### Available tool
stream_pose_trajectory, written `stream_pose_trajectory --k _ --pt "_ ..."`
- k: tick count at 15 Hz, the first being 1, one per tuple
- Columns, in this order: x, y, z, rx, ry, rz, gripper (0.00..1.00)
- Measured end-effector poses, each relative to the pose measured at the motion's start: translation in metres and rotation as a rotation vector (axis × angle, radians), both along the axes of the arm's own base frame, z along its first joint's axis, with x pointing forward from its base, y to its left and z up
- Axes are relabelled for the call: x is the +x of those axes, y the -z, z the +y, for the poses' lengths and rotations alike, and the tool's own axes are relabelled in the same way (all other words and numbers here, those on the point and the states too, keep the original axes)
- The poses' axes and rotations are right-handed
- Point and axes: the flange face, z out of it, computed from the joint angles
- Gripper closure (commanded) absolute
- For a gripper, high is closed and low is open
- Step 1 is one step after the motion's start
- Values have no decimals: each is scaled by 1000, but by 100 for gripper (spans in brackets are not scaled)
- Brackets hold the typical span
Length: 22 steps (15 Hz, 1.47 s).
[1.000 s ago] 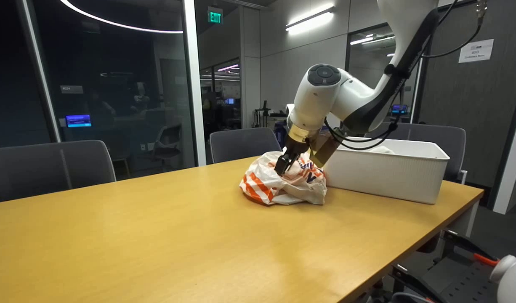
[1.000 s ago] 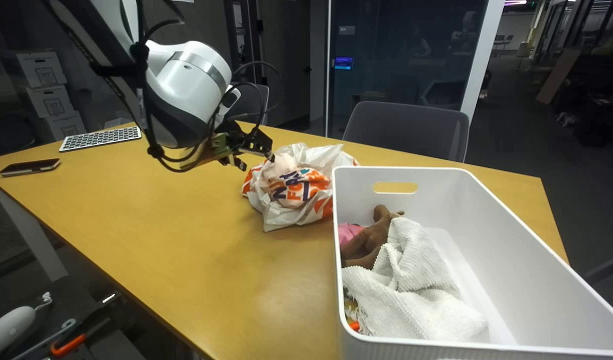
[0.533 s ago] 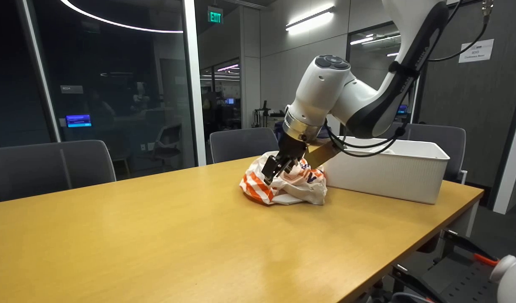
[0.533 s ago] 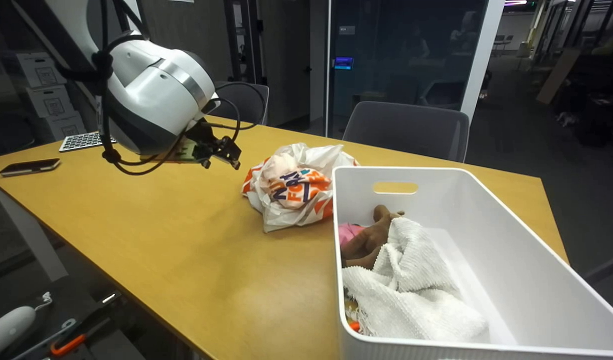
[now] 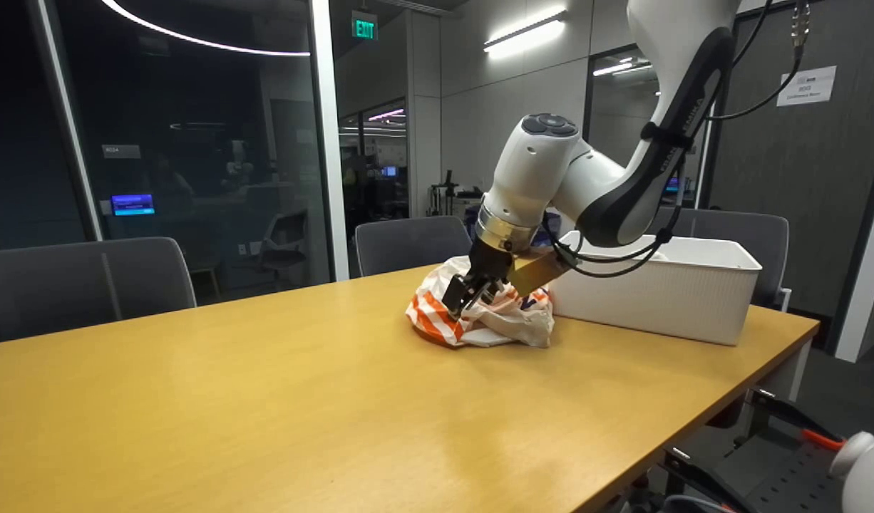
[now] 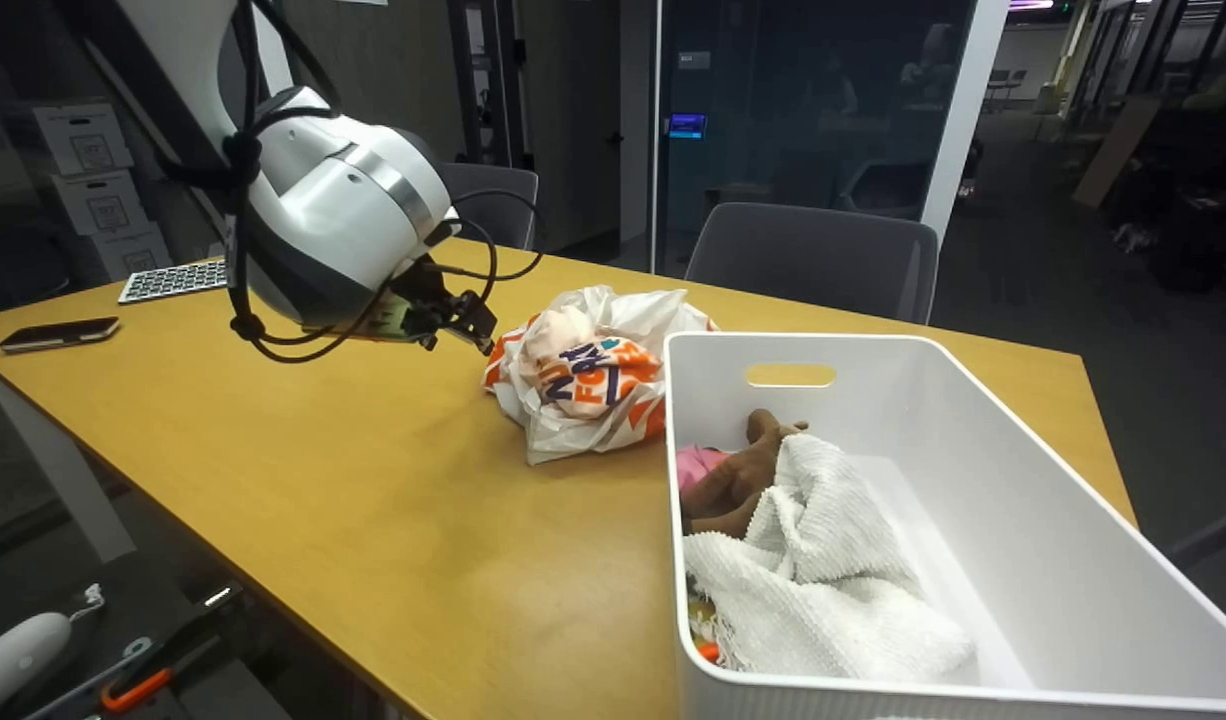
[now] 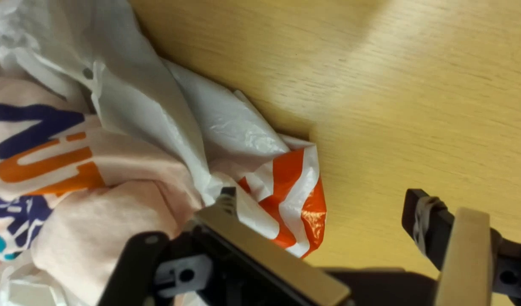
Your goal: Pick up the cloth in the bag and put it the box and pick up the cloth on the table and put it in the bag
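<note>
A white bag with orange stripes lies crumpled on the table in both exterior views (image 5: pixel 433 317) (image 6: pixel 663 310), against the box. Pale pink soft material (image 6: pixel 563 335) shows at its top beside printed letters; it also shows in the wrist view (image 7: pixel 103 221). The white box (image 5: pixel 651 303) (image 6: pixel 923 350) holds a ribbed white cloth (image 6: pixel 833 580). My gripper (image 7: pixel 322 197) is wide open and empty. In the wrist view its left finger overlaps the bag's edge and its right finger is over bare table. In an exterior view the gripper (image 6: pixel 460 343) is low beside the bag. I see no separate cloth on the table.
A brown toy-like thing (image 6: pixel 743 480) and a pink piece (image 6: pixel 695 466) lie in the box beside the white cloth. A phone (image 6: pixel 61 335) and a keyboard (image 6: pixel 178 282) lie at the table's far end. Chairs (image 6: pixel 813 265) stand along the table's edge.
My gripper has moved from over the bag's edge to beside it, away from the box, then lower and slightly back toward the bag. The bag and box have not moved.
</note>
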Motion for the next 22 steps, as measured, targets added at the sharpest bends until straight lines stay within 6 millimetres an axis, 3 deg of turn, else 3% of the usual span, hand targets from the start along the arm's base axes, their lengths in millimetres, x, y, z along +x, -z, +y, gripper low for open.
stream_pose_trajectory --k 7,13,19,20,22 --pt "-3 14 0 -6 17 31 0" --pt "4 24 -26 -90 42 26 0" --pt "25 41 -47 -132 57 23 0" --pt "30 44 -49 -134 62 24 25" --pt "38 51 -54 -139 73 26 35"
